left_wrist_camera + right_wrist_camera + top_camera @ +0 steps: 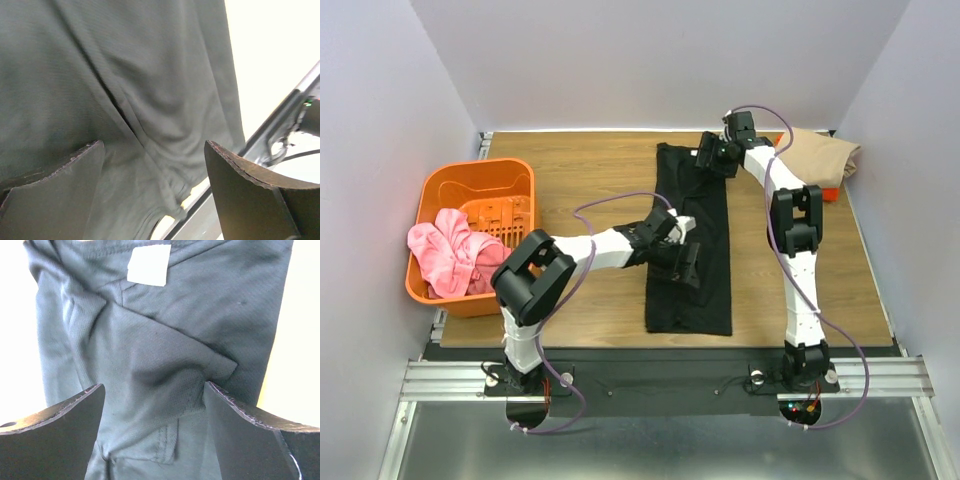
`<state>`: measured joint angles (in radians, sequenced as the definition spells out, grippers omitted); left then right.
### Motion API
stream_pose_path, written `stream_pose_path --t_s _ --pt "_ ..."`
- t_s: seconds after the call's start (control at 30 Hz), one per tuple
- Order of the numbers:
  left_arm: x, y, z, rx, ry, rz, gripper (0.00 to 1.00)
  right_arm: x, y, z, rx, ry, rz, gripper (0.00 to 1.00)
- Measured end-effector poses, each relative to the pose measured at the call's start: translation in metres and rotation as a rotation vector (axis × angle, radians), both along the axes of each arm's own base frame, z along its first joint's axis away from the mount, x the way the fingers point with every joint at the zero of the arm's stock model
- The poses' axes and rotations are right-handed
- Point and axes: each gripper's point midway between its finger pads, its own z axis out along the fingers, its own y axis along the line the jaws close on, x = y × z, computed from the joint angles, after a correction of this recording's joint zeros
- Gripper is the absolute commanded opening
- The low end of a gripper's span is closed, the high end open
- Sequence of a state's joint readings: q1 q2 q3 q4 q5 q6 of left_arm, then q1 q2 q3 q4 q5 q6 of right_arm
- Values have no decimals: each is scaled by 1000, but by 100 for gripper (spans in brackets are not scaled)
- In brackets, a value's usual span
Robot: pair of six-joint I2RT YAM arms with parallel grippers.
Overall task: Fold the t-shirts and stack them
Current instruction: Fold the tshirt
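Note:
The black t-shirt point(692, 240) lies as a long narrow strip down the middle of the table. My left gripper point(687, 264) hovers open over its lower half; the left wrist view shows wrinkled black cloth point(125, 75) between and beneath the spread fingers point(60, 195). My right gripper point(713, 155) is open over the shirt's far end, above the folded sleeve point(165, 350) and white neck tag point(148, 265). The tan t-shirt point(825, 153) lies folded at the back right. A sliver of bright orange cloth point(831, 193) shows under its near edge.
A rigid orange plastic basket point(440, 200) stands at the left edge with crumpled pink cloth point(450, 255) in it. The walls close in at the back and sides. A metal rail point(660, 378) runs along the near edge.

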<state>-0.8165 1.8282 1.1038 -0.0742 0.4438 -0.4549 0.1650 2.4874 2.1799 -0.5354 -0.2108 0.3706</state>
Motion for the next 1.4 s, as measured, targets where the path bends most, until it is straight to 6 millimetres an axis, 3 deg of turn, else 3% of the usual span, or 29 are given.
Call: stream_pose_path --t_s 0.17,0.27,0.4,0.47,0.6,0.67,0.77,0.83,0.9,0.97,1.03,1.1,1.23,1.33,1.4 --pt "-6 -36 3 -34 9 -23 93 27 15 3 57 -56 13 87" --pt "-5 -38 4 -13 4 1 93 34 24 6 94 -78 40 88" --pt "17 -37 14 39 -63 74 94 33 32 10 125 -81 77 90" --pt "33 -39 30 46 -118 108 94 32 33 10 128 -82 91 90" --pt "64 -40 87 16 -275 189 98 24 32 19 113 -79 111 92" --pt "71 -31 124 -12 -355 235 98 9 29 30 101 -58 118 92" --pt "72 -16 159 -42 -416 283 98 -17 23 63 86 -65 124 92" --pt "68 -6 170 -60 -433 312 98 -42 18 105 82 -99 124 91" --pt "58 9 166 -53 -422 330 98 -74 12 142 81 -154 122 90" --pt "42 28 148 -19 -389 338 98 -115 5 159 80 -154 115 89" --pt "27 43 129 18 -356 331 98 -162 -2 158 77 -137 107 89" --pt "13 55 108 61 -327 316 98 -200 -5 137 68 -81 101 88" --pt "-11 67 77 126 -284 278 97 -286 -14 56 19 154 71 87" --pt "-31 66 69 129 -263 255 98 -363 -27 6 -16 359 39 86" --pt "-43 62 68 107 -251 259 97 -391 -35 -3 -25 413 3 85"
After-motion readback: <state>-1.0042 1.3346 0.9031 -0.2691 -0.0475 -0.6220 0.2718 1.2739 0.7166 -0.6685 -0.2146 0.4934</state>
